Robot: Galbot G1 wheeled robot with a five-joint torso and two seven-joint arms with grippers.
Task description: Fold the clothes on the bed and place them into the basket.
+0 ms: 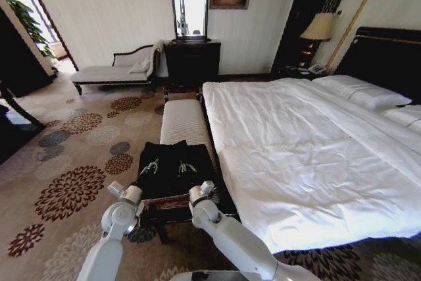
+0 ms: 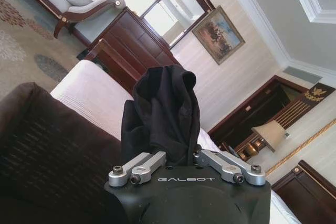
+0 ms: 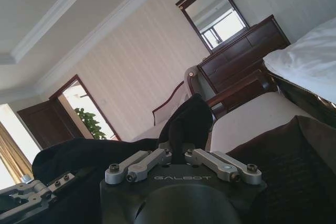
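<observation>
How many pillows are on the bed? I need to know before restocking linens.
2 show: one pillow by the headboard, and another pillow cut off at the picture's right edge. More may lie beyond that edge.

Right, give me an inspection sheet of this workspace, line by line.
Surface: bed bare, white sheets, pillows at the headboard.
Job's things: black top held over the basket, which sits at the near end of the striped bench.
Clutter: nothing seen.
Grippers: left gripper and right gripper both pinch the top's fabric.
Cables: nothing seen.
Surroundings: floral carpet, chaise lounge, dark dresser with mirror, lamp.
</observation>
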